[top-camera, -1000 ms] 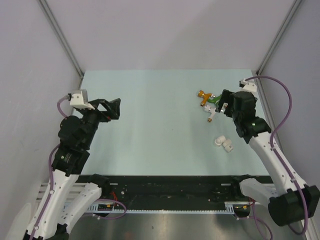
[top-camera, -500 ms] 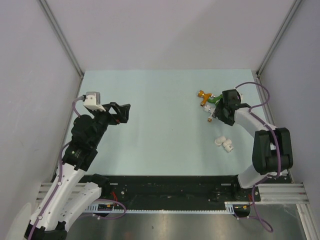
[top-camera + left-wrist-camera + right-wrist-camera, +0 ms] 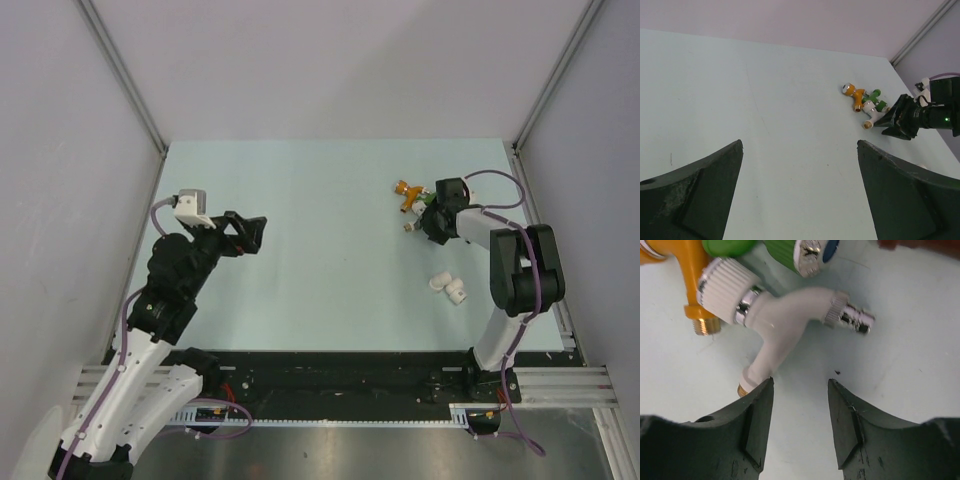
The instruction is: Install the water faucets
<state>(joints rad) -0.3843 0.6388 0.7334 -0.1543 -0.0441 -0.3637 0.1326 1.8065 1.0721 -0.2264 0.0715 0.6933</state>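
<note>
The water faucets lie in a cluster at the table's back right: an orange one [image 3: 404, 190], a green one [image 3: 426, 199] and a white one [image 3: 412, 223]. The right wrist view shows the white faucet [image 3: 785, 320] up close, with its ribbed knob, silvery connector and brass-tipped spout. The orange faucet [image 3: 690, 270] and green faucet [image 3: 785, 250] lie above it, and a dark red one [image 3: 920, 244] shows at the top edge. My right gripper [image 3: 800, 382] is low over the table, partly open, with only bare table between its fingers. Its left fingertip [image 3: 762, 400] overlaps the white spout's end. My left gripper [image 3: 255, 232] hangs wide open and empty over the left side.
Two short white pipe connectors [image 3: 447, 287] lie on the pale table [image 3: 320, 270] in front of the right gripper. Grey walls with metal corner posts [image 3: 125, 80] close in the back and sides. A black rail [image 3: 330, 375] runs along the near edge.
My right gripper has dropped and reached left to the white faucet, and its jaws have narrowed. My left arm has swung a little right, still wide open.
</note>
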